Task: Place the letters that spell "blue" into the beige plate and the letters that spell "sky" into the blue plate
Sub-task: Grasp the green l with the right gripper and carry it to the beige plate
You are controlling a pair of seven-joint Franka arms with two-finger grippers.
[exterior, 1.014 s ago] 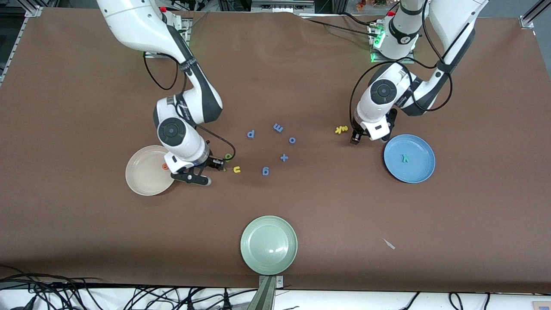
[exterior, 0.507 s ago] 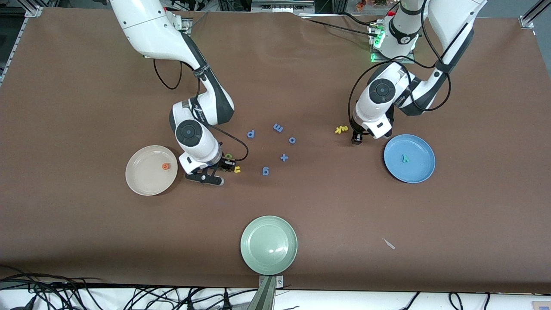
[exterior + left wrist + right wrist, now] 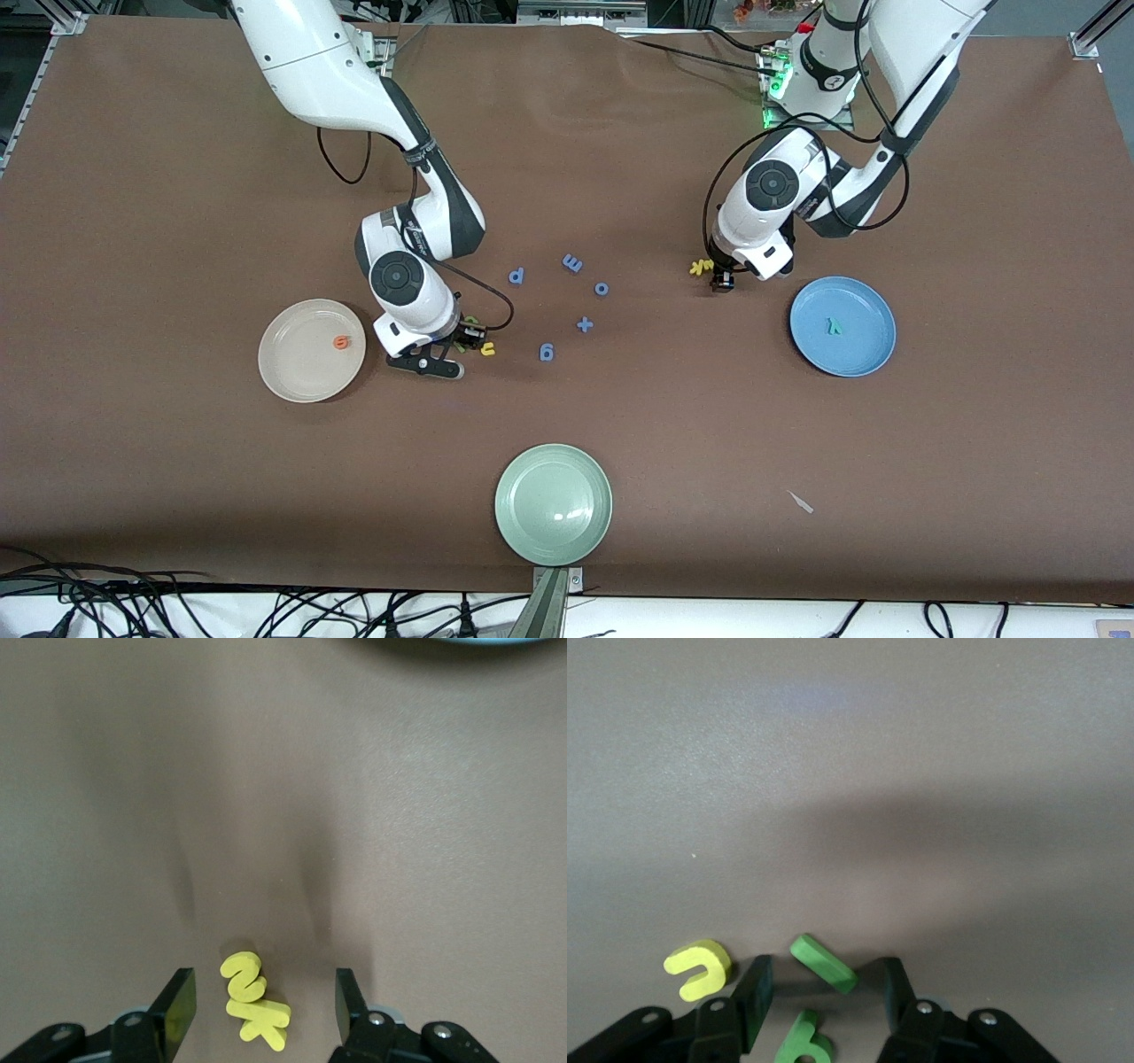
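Observation:
The beige plate (image 3: 301, 372) holds the orange e (image 3: 340, 342). Beside it, toward the table's middle, my right gripper (image 3: 467, 339) is low over the table and open. In the right wrist view its fingers (image 3: 756, 988) flank the thin green l (image 3: 824, 962) and the green b (image 3: 802, 1043), while the yellow u (image 3: 700, 967) lies just outside them. The blue plate (image 3: 864, 354) holds the teal y (image 3: 834, 326). My left gripper (image 3: 264, 1010) is open and low, with the touching yellow s (image 3: 241, 973) and k (image 3: 261, 1019) between its fingers.
Blue letters lie mid-table: a d (image 3: 516, 276), an m (image 3: 572, 262), an o (image 3: 601, 288), a plus (image 3: 585, 324) and a g (image 3: 547, 353). A pale green plate (image 3: 553, 503) sits near the front edge. A small pale scrap (image 3: 802, 502) lies beside it, toward the left arm's end.
My right gripper came down lower over the green b and l. My left gripper shifted slightly toward the yellow s and k.

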